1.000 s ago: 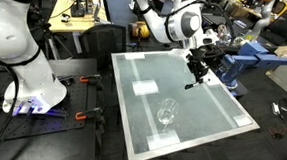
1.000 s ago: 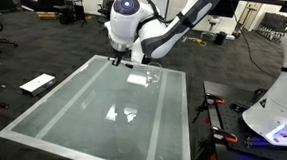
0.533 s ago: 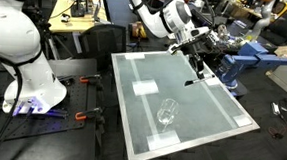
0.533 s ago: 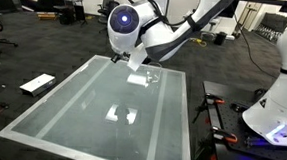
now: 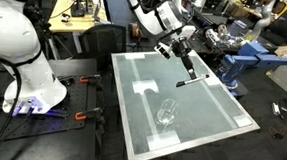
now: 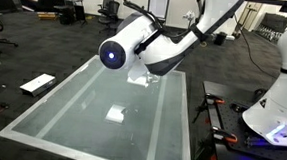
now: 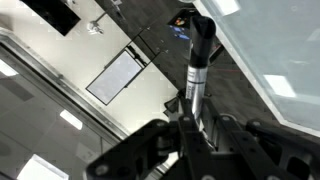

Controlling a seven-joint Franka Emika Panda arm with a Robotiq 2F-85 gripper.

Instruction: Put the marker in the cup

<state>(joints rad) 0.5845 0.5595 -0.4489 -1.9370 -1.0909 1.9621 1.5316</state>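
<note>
Pinched shut in the gripper, raised over the table: the marker, long axis lying near level (likely needs tipping upright). Well apart, lower in an exterior view: the cup, standing upright.

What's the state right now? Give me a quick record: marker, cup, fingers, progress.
marker: held off the table, lying roughly level
cup: upright on the table, no marker in it, well apart from the marker
fingers: closed on the marker, which sticks out past them in the wrist view
progress: marker picked up, not yet in the cup
likely next: carry it over the cup, tip it upright, lower it
</note>
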